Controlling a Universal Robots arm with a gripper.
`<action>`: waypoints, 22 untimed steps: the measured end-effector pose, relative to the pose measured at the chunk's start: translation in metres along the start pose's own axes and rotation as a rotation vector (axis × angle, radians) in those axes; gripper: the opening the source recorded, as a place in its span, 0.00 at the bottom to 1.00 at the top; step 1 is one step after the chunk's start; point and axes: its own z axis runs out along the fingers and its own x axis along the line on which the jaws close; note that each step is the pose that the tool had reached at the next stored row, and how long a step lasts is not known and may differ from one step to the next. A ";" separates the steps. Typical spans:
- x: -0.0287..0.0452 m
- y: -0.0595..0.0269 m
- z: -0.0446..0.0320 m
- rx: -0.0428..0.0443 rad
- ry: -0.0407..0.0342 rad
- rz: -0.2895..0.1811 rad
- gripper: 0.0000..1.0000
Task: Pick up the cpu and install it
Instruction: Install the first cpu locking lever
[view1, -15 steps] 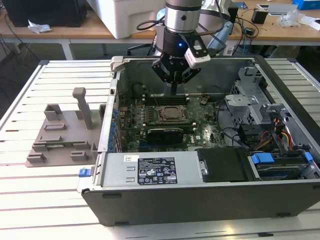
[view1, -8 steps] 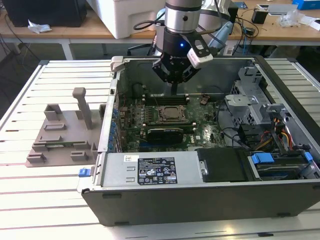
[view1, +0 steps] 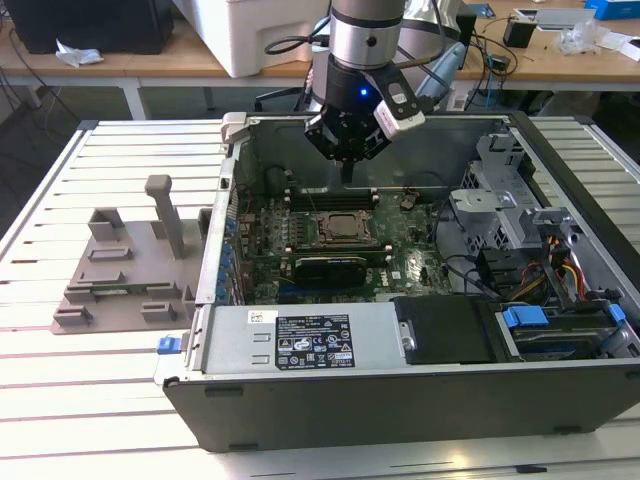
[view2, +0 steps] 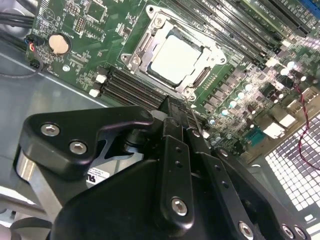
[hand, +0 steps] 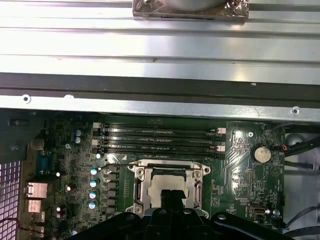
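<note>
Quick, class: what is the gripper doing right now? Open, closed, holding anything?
Gripper: closed, holding nothing; it hangs above the socket, where the cpu already sits.

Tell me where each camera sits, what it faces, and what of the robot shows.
Exterior view: off the arm, raised, looking down into the open case; the arm and gripper hang above the socket.
Second wrist view: on the arm, looking past the gripper body at the cpu lying in the socket.
First wrist view: on the arm, facing the board and case wall.
Both wrist views share the cpu.
</note>
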 end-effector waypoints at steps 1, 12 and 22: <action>0.0000 0.0000 0.0000 0.0000 0.0000 0.000 0.11; 0.0002 0.0003 -0.0068 -0.0002 0.0001 0.000 0.11; 0.0024 0.0008 -0.0161 -0.0004 -0.0003 0.000 0.11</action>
